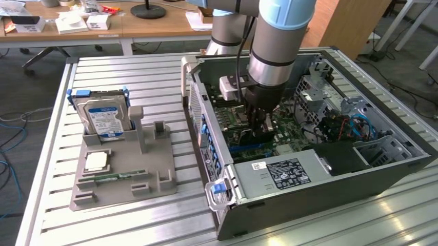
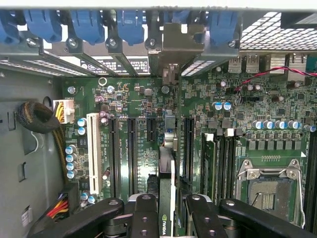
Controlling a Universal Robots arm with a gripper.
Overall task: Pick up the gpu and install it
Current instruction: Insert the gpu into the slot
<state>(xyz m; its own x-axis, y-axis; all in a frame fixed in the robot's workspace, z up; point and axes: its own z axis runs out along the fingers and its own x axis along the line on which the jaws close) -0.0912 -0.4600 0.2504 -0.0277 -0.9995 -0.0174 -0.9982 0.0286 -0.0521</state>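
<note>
In the wrist view the gpu [image 2: 167,163] is seen edge-on, a thin black card with a green logo near its held end. My gripper [image 2: 168,203] is shut on it, one black finger [image 2: 144,213] on each side. The card stands upright over the green motherboard [image 2: 138,99], lined up between two long black slots, and its silvery bracket [image 2: 171,47] reaches the case's rear openings. Whether it sits in a slot cannot be told. In the exterior view the gripper [image 1: 259,125] is down inside the open computer case [image 1: 308,179], over the motherboard.
Blue slot latches [image 2: 131,25] line the case's rear wall. An open processor socket [image 2: 270,191] and memory slots lie beside the card. On the exterior view's left, a grey fixture [image 1: 123,184] holds a silver hard drive [image 1: 102,117], a processor [image 1: 96,161] and a green memory stick [image 1: 113,177].
</note>
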